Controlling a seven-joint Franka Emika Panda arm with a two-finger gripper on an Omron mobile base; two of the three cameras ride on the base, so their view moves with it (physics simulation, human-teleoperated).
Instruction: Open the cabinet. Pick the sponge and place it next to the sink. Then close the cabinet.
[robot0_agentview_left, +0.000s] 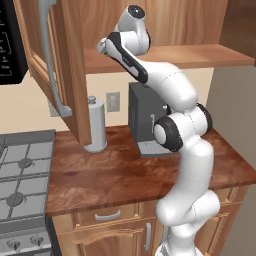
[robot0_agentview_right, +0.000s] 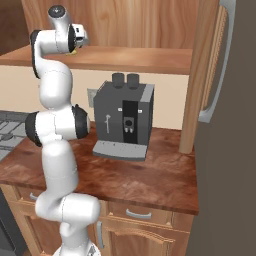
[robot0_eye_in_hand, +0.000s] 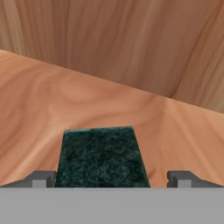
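The cabinet stands open, its left door swung out over the counter and its right door swung out on the other side. My arm reaches up onto the wooden shelf. The sponge, with a dark green top, lies flat on that shelf; a sliver of yellow shows under my hand. My gripper is open, one finger on each side of the sponge: the left fingertip close to its edge, the right one a little apart. The sink is out of view.
A dark grey coffee machine stands on the brown counter under the shelf. A paper towel roll stands by the left door's lower edge. A gas stove is at left, with a black microwave above it. Low drawers run below.
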